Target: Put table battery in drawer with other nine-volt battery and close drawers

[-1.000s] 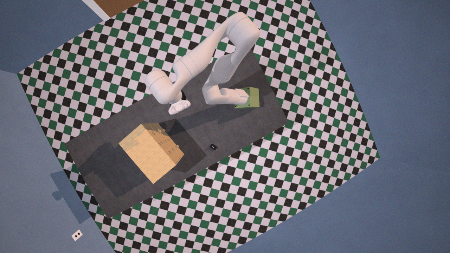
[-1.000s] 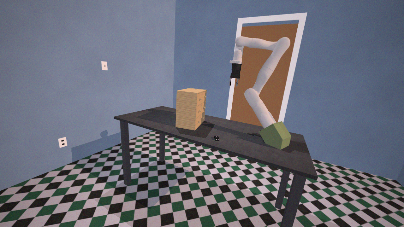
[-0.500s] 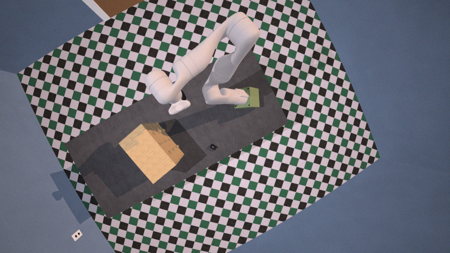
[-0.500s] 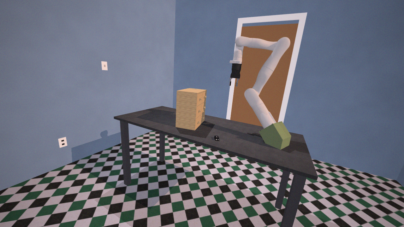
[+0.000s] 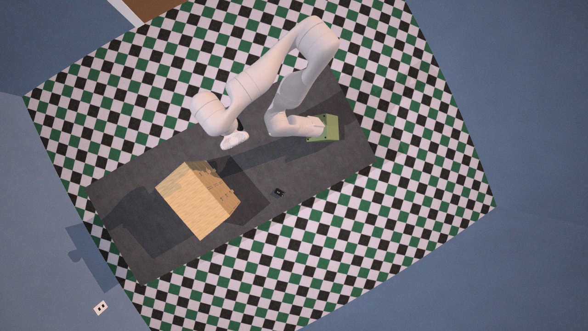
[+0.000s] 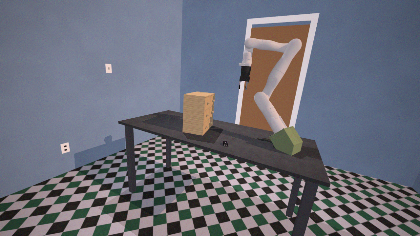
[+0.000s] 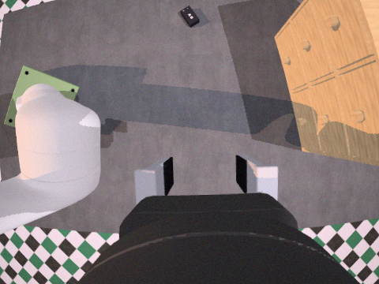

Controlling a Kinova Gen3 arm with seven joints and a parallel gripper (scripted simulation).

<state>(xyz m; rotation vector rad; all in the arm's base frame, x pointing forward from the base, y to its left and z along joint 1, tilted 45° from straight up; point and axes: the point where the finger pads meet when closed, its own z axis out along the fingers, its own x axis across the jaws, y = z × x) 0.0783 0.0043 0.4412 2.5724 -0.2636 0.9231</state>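
The nine-volt battery (image 5: 279, 191) lies flat on the dark table (image 5: 329, 173), in front of the chest (image 5: 197, 199) (the landmark for all positions here) and well apart from it, near the table edge on the side the drawer fronts face. Its long axis runs roughly parallel to the chest's front; the terminal end cannot be made out. All drawers (image 7: 328, 65) sit flush in the chest. The gripper (image 6: 243, 85) hangs high above the table, beyond the chest's front, fingers spread fully apart and holding nothing. The green base block (image 5: 329, 127) stands farther from the chest than the battery.
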